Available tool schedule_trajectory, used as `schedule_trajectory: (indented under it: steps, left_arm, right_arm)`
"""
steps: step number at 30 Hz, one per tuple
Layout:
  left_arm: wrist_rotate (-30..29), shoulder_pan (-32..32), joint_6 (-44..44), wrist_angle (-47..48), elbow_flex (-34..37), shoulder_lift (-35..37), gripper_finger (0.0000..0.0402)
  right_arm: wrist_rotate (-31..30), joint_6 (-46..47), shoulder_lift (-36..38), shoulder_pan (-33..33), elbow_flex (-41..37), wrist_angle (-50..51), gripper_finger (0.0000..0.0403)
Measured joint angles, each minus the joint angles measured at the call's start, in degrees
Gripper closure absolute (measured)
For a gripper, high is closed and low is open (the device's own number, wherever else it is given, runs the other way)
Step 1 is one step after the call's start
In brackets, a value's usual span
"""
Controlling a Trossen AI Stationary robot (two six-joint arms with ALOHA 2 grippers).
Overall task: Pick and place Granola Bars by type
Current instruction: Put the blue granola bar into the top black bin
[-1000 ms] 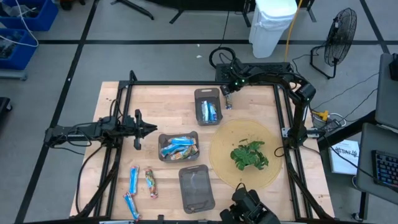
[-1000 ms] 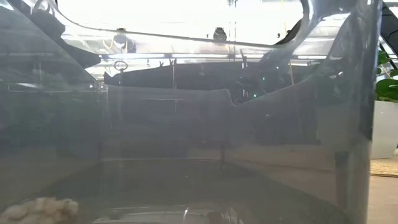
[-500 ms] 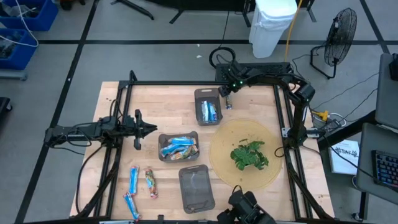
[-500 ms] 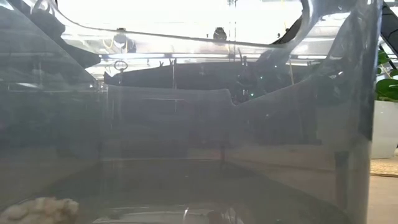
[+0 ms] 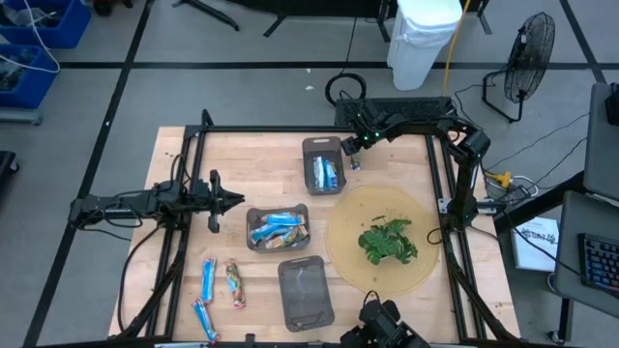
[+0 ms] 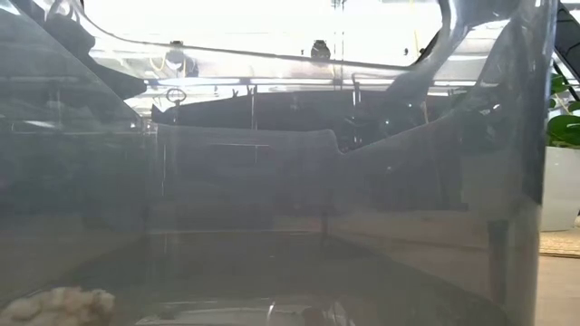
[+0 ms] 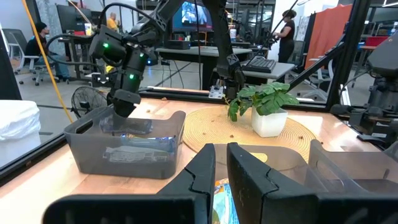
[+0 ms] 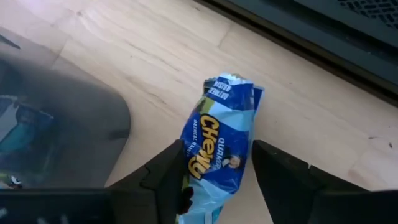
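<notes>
Blue-and-white granola bar point(image 8: 217, 146) lies flat on the bare worktop point(image 5: 406, 169), just beside the far grey tray point(image 5: 323, 166) and outside it, near the worktop's back edge. Right pincer point(image 8: 214, 168) sits over it with fingers half open and closing on either side of the wrapper; a second ago the same bar was at the pincer tip in the same spot, so this reads as a grasp. My read: the drop missed, because the far tray already holds blue bars point(image 5: 326, 174) and this one ended up next to the wall, not over it. It probably needs a re-grasp and a short shift toward the tray. The middle tray point(image 5: 277, 228) has a mixed pile, mostly blue with some orange. The near tray point(image 5: 306, 290) looks empty of bars. Three loose bars point(image 5: 221, 285) wait at the near-left corner of the worktop, unchanged. Left pincer point(image 7: 221, 171) has not moved: it hangs just left of the middle tray, fingers nearly together, nothing between them. Potted plant point(image 5: 388, 240) on its round mat point(image 5: 353, 217) is not involved.
</notes>
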State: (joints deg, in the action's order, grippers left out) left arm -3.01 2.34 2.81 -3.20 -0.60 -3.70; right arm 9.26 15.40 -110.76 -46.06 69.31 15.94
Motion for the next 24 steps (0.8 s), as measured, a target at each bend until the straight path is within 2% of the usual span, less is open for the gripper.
schedule_trajectory:
  steps: [3, 6, 13, 24]
  left_arm:
    - [0.0, 0.0, 0.0, 0.0, 0.0, 0.0, 0.0355]
    - [0.0, 0.0, 0.0, 0.0, 0.0, 0.0, 0.0355]
    - [0.0, 0.0, 0.0, 0.0, 0.0, 0.0, 0.0355]
    - [0.0, 0.0, 0.0, 0.0, 0.0, 0.0, 0.0355]
  right_arm:
    - [0.0, 0.0, 0.0, 0.0, -0.2, -1.0, 0.0236]
    - [0.0, -0.2, 0.0, 0.0, -0.2, -1.3, 0.0266]
    - [0.1, -2.7, 0.0, 0.0, -0.2, -1.7, 0.0384]
    - [-0.3, -5.4, 2.2, 0.0, -0.3, -2.1, 0.0393]
